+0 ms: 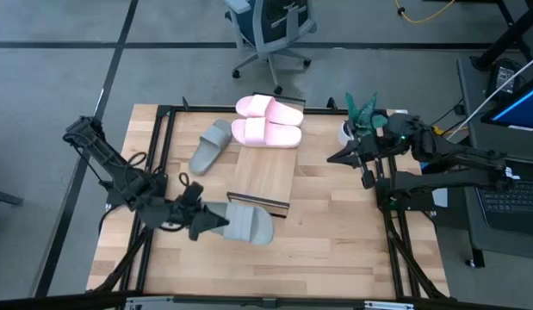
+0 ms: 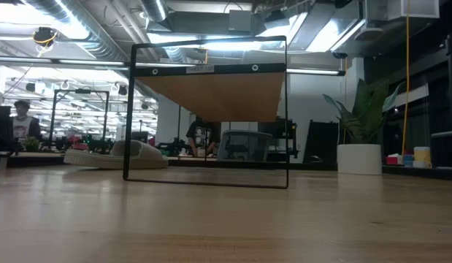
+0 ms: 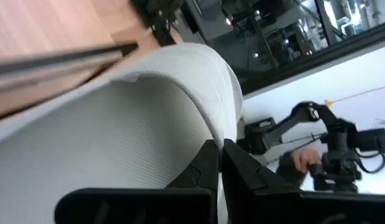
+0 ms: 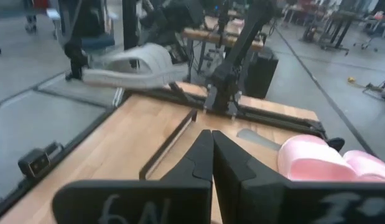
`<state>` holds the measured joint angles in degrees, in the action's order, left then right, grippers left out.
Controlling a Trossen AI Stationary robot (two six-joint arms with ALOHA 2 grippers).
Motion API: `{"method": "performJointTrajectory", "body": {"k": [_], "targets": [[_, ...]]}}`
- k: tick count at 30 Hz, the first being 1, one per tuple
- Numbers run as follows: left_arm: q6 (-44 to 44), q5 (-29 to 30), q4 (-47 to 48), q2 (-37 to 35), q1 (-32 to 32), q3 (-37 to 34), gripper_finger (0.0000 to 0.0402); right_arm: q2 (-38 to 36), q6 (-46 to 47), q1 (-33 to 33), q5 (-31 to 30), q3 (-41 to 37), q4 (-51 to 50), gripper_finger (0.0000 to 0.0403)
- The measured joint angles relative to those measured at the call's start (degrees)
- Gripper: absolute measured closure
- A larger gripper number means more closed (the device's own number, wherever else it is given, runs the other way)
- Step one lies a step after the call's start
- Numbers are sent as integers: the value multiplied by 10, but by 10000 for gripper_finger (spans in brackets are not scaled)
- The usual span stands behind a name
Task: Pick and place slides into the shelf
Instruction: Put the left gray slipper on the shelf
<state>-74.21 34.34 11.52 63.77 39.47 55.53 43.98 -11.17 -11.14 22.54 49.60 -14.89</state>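
Over the table's left half, the left gripper (image 1: 200, 221) is clamped on the strap of a grey-green slide (image 1: 247, 222), held just beside the near end of the shelf (image 1: 263, 176). Farther back, a second grey-green slide (image 1: 211, 145) lies left of the shelf, and two pale pink slides (image 1: 268, 120) sit at its far end. To the right, the right gripper (image 1: 335, 158) hovers closed and empty.

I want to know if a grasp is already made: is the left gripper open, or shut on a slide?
Shut on a slide. The left gripper pinches the strap of a grey-green slide by the shelf's near end; the left wrist view shows its fingers together.
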Motion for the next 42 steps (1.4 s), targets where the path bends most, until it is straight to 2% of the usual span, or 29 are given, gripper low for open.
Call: {"method": "performJointTrajectory", "body": {"k": [12, 19, 27, 30, 37, 42], "targets": [[101, -108, 18, -2, -134, 69, 401, -84, 67, 0, 0, -125, 92, 398], [124, -183, 32, -1, -227, 71, 401, -105, 67, 0, 0, -186, 178, 398], [134, -302, 32, 8, -332, 71, 401, -106, 69, 0, 0, -190, 184, 398], [136, -326, 27, 8, -361, 71, 401, -105, 71, 0, 0, -190, 184, 398], [139, -371, 7, 20, -398, 71, 401, -105, 79, 0, -3, -190, 184, 398], [139, -439, -42, 59, -418, 71, 401, -105, 79, 0, -11, -190, 187, 398]]}}
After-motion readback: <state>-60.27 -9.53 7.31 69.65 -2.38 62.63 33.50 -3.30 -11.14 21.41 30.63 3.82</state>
